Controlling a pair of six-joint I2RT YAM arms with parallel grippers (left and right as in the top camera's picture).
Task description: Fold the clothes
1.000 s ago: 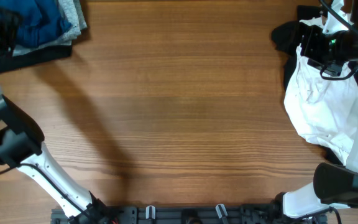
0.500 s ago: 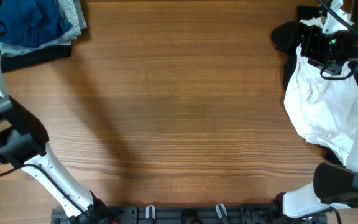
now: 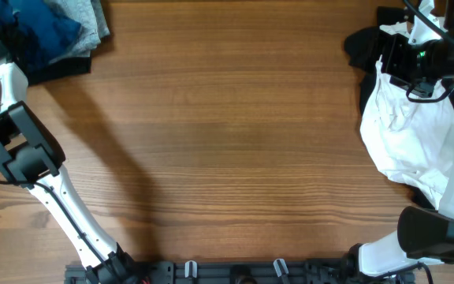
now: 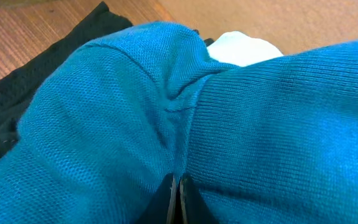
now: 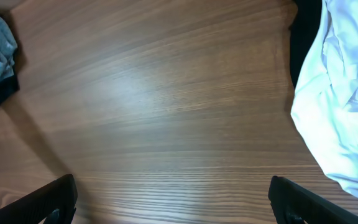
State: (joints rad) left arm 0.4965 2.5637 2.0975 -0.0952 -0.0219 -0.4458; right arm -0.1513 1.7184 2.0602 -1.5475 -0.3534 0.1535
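**Cloth pinched at the far-left corner**

Overhead view: a plain blue T-shirt of soft knit cloth (image 3: 42, 28) sits bunched in a heap at the far-left corner of the brown wood-grain table (image 3: 227, 142). A grey garment (image 3: 91, 24) touches its right side, and a black cloth (image 3: 53, 69) shows along the heap's near edge. The white-and-black left arm (image 3: 10, 118) reaches up to this heap. At the right edge lies a crumpled white garment (image 3: 404, 134), with another dark cloth (image 3: 359, 47) at its far end and the right arm's black wrist (image 3: 412, 59) above it.

Left wrist view: the left fingers (image 4: 163, 208) are closed together on a fold of the blue T-shirt, which fills nearly the whole picture. The black cloth shows at the upper left.

Right wrist view: the right fingers (image 5: 51, 199) stand wide apart and hold nothing, above bare wood. The white garment lies to the right and the heap at the far left edge.
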